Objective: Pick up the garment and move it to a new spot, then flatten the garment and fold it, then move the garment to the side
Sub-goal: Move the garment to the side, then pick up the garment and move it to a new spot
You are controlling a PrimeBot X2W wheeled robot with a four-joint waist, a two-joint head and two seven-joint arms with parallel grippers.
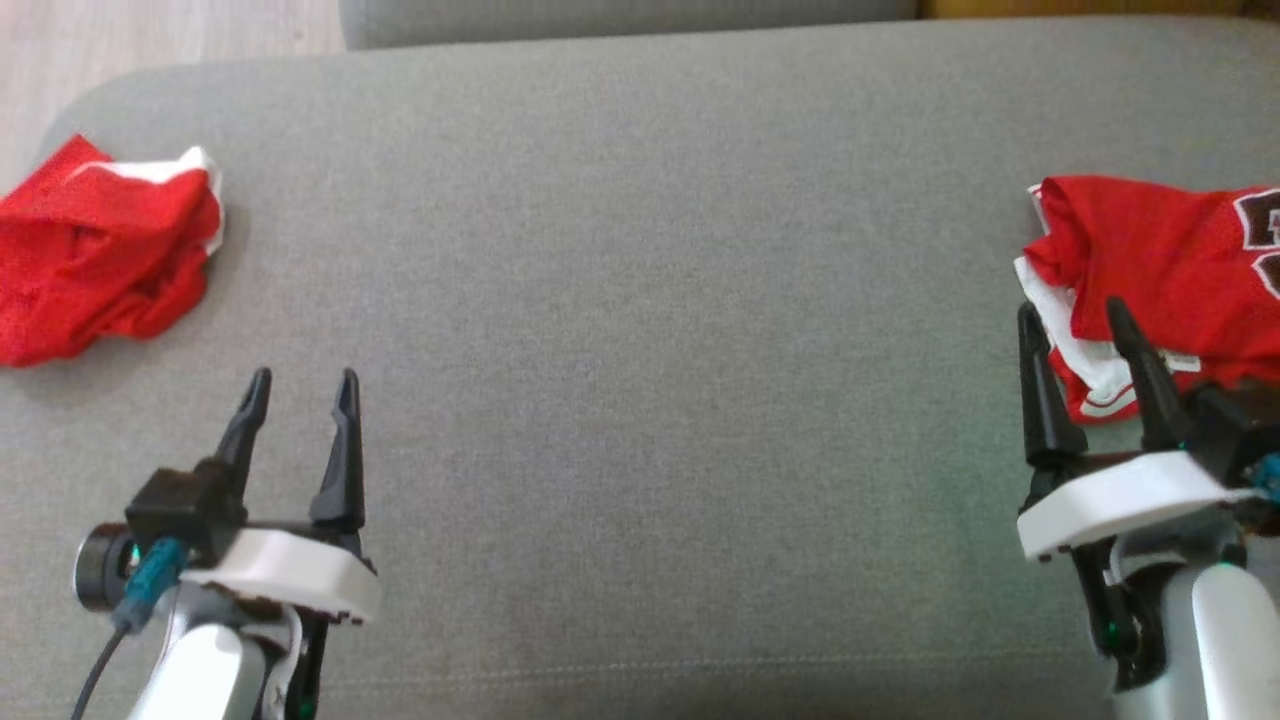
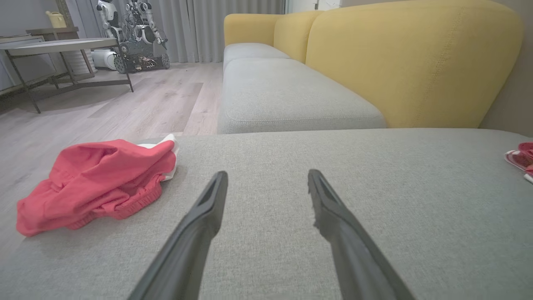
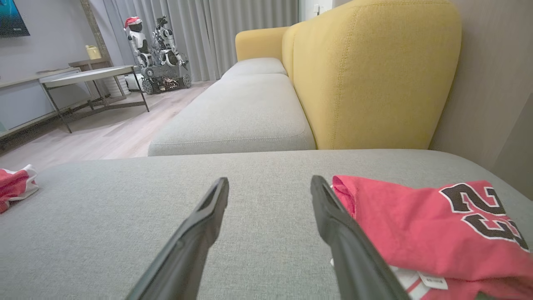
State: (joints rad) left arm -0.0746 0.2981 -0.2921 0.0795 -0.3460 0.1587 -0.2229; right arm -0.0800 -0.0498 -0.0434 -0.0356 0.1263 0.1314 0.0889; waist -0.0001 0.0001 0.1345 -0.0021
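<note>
A crumpled red garment with white trim [image 1: 100, 250] lies at the far left of the grey cushion [image 1: 640, 250], close to its edge. It sits left of my left gripper's fingers in the left wrist view [image 2: 100, 179]. A second red garment, a jersey with dark numbers [image 1: 1150, 260], lies bunched at the far right, also seen in the right wrist view [image 3: 429, 225]. My left gripper [image 1: 304, 378] hovers open and empty, below and right of the crumpled garment. My right gripper [image 1: 1072, 310] is open, its right finger overlapping the jersey's left edge; nothing is between its fingers.
A yellow sofa backrest [image 2: 408, 62] and more grey seat cushions [image 2: 287, 96] stretch beyond the work cushion. Wooden floor [image 2: 137, 104] lies off the cushion's left edge, with a metal-legged table [image 2: 62, 46] and parked robots [image 2: 133, 33] farther away.
</note>
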